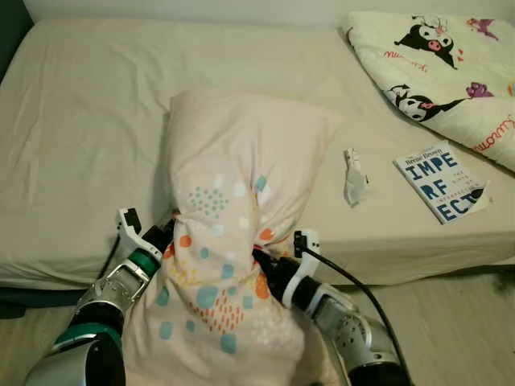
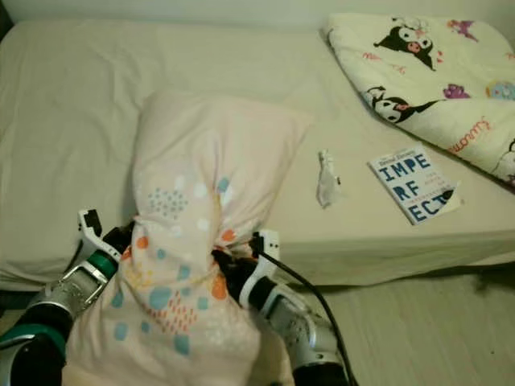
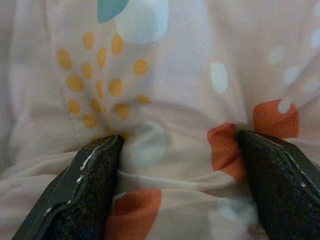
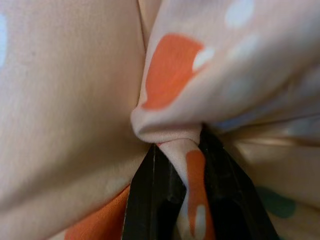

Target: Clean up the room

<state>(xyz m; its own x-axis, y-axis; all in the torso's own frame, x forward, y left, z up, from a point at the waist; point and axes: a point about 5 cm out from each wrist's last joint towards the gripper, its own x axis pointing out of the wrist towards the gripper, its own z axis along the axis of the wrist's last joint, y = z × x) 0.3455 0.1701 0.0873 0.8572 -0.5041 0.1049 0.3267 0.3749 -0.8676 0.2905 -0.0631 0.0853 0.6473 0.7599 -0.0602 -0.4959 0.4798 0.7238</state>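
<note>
Both arms reach up from the near edge of the bed [image 1: 72,121] and squeeze a pink spotted pillow [image 1: 233,185] between them. The left claw [image 3: 175,170] presses against the pillow's left side, fingers spread wide with a bulge of cloth between them. The right claw [image 4: 182,185] is pinched tight on a fold of cloth. The pillow's upper half is held up over the bed, its lower end cut off below, and it hides the fingertips. A book [image 1: 441,182], crumpled tissue [image 1: 355,177] and cartoon quilt [image 1: 451,64] lie to the right.

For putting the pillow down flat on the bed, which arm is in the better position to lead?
Probably right. The right claw pinches a fold of the pillow tightly, while the left claw merely presses wide into the fabric.
</note>
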